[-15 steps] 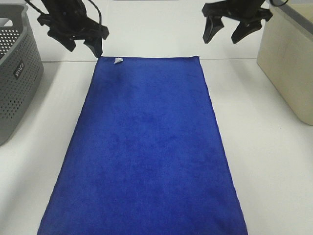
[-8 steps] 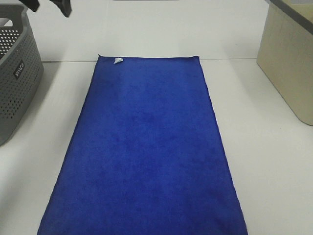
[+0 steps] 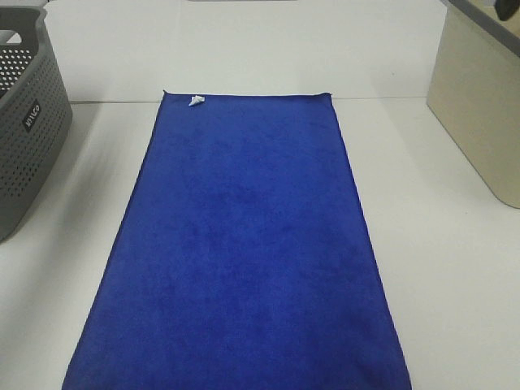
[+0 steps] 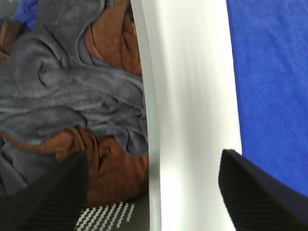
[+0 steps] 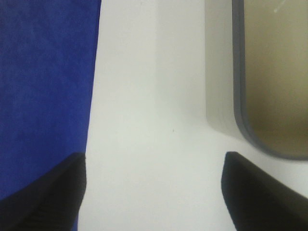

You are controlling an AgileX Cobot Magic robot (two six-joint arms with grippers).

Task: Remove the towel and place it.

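The towel point(image 3: 244, 252) lies spread flat on the white worktop point(image 3: 439, 268), its long sides running from the far edge toward the near edge of the high view, where its near end runs out of sight; a small white tag point(image 3: 196, 101) sits by its far left corner. Only a dark tip of the right gripper shows in the high view, at the top right corner. The left wrist view finds the left gripper point(image 4: 154, 192) with fingers spread wide and nothing between them, hanging over the rim of the grey basket point(image 3: 28, 122) at the far left, where grey and brown cloths point(image 4: 72, 96) lie heaped inside, and a strip of bare worktop separates the basket from the towel's left side. The right gripper point(image 5: 154, 192) is likewise spread and empty, over the bare strip between the towel's right side and the beige bin point(image 3: 479, 106). By my judgement the towel is already out and laid down, so the placing looks done or nearly so; if anything is left, it would be a smoothing or a retreat of the arms, and the cloth seems flat with no visible fold. Should either gripper go back down, the basket rim on the left and the bin wall on the right are the edges to mind; the strips beside the towel give room, narrower at the left near the basket.
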